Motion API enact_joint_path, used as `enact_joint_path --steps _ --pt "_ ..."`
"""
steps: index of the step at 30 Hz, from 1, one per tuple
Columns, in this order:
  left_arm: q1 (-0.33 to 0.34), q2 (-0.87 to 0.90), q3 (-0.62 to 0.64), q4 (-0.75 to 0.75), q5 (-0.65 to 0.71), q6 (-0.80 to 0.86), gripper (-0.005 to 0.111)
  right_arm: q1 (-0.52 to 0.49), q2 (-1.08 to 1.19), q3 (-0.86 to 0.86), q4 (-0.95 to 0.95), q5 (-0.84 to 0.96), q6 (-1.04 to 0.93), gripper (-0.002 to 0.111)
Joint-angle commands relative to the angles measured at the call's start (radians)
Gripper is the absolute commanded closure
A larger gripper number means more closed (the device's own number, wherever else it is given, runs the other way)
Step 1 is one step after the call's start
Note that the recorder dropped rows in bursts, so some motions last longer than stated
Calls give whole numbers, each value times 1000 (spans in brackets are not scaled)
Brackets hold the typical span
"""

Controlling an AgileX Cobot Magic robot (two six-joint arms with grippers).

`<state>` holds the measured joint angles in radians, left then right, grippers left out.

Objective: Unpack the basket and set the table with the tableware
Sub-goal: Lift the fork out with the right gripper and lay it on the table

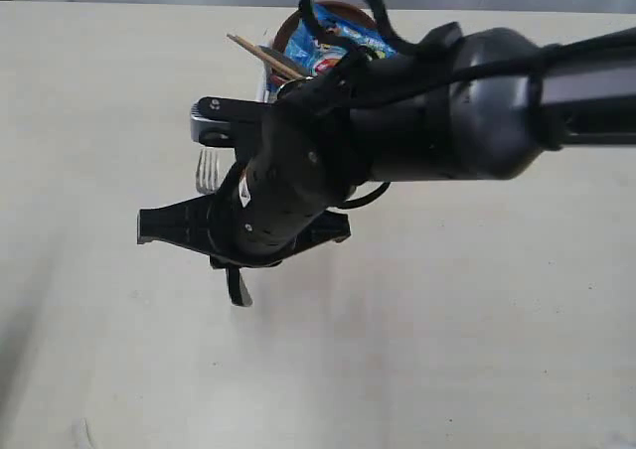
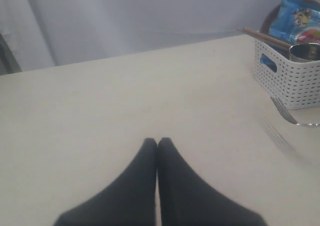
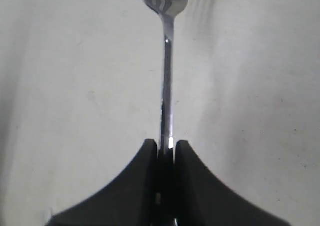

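My right gripper point(image 1: 238, 290) point(image 3: 166, 146) reaches across from the right and is shut on the handle of the steel fork point(image 3: 167, 61). The fork's tines point(image 1: 207, 171) stick out beside the arm, a little above the table point(image 1: 477, 320), and cast a shadow on it. The arm hides most of the white basket point(image 2: 290, 81) in the exterior view. The left wrist view shows in the basket a steel cup point(image 2: 305, 51), wooden chopsticks point(image 2: 265, 37) and a reddish-brown plate point(image 2: 267, 21). The fork point(image 2: 287, 113) hangs just in front of the basket. My left gripper point(image 2: 157, 142) is shut and empty over bare table.
A blue crisp packet point(image 1: 338, 42) point(image 2: 302, 18) leans in the basket against the plate. The chopsticks point(image 1: 253, 52) jut out over the basket's rim. The right arm's black body and cable loop cover the middle of the exterior view. A pale wall stands behind the table.
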<state>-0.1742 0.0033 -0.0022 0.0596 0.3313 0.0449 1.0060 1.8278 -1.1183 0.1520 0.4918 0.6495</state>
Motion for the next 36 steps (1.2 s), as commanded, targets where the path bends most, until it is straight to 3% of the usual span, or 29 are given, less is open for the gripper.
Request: enact_joint_path --steps 1,8,24,26,31,36 --pt "2 -3 2 -9 -9 0 107 8 50 3 -84 -62 151 109" --pt "2 -3 2 -9 -9 0 107 8 75 3 -348 110 379 109" --pt "2 -3 2 -9 -9 0 107 20 128 3 -258 89 338 108" --pt "2 -3 2 -9 -9 0 107 20 120 3 -255 89 333 101" --pt "2 -3 2 -9 -9 0 107 20 116 3 -255 89 331 67" --pt "2 -3 2 -9 -9 0 107 20 99 -8 -273 90 311 65"
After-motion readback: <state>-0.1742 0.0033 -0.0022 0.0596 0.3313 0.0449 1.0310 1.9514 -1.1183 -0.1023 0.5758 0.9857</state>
